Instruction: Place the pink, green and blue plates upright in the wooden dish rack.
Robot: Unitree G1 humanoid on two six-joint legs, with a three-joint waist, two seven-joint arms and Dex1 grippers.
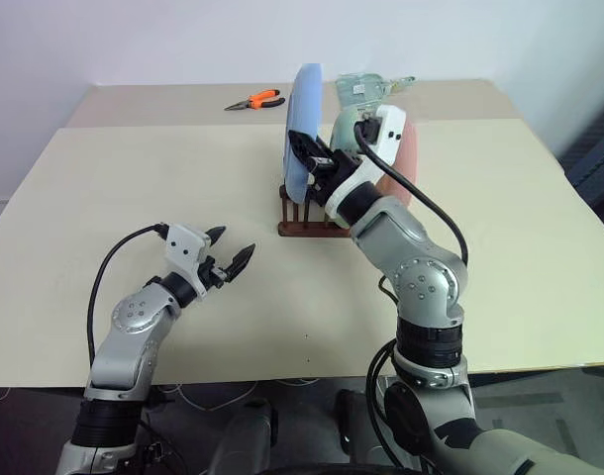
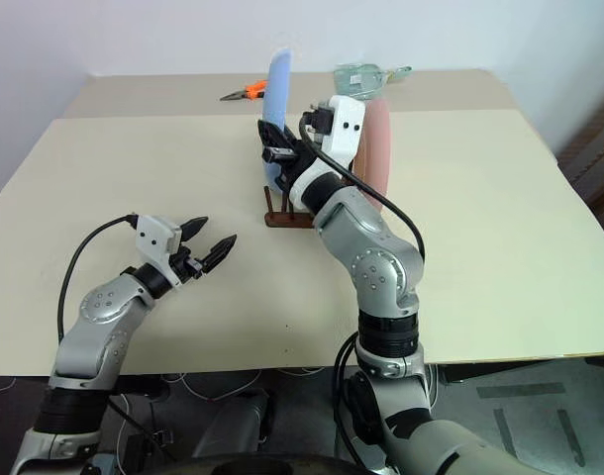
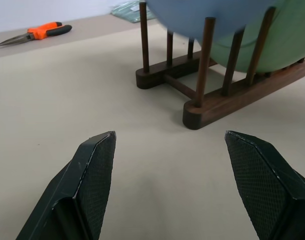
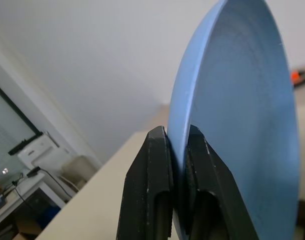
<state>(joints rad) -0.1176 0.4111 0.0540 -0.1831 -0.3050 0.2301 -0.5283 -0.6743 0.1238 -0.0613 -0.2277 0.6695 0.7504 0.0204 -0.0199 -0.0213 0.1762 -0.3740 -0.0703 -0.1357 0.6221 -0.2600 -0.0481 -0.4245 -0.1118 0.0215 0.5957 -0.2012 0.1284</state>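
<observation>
The blue plate (image 1: 304, 119) stands on edge at the left end of the wooden dish rack (image 1: 304, 227), its lower rim between the pegs. My right gripper (image 4: 176, 140) is shut on that plate's rim from the right side. Behind it in the rack the green plate (image 3: 282, 45) stands upright, and the pink plate (image 2: 378, 148) stands upright at the right end, partly hidden by my right wrist. My left gripper (image 1: 230, 252) hovers open over bare table, in front of and to the left of the rack, pointing toward it with nothing between its fingers (image 3: 92, 170).
Orange-handled pliers (image 1: 257, 99) lie on the far table behind the rack. A clear plastic packet (image 1: 366, 87) lies at the back beside the plates. The beige tabletop (image 1: 500, 228) stretches wide on both sides of the rack.
</observation>
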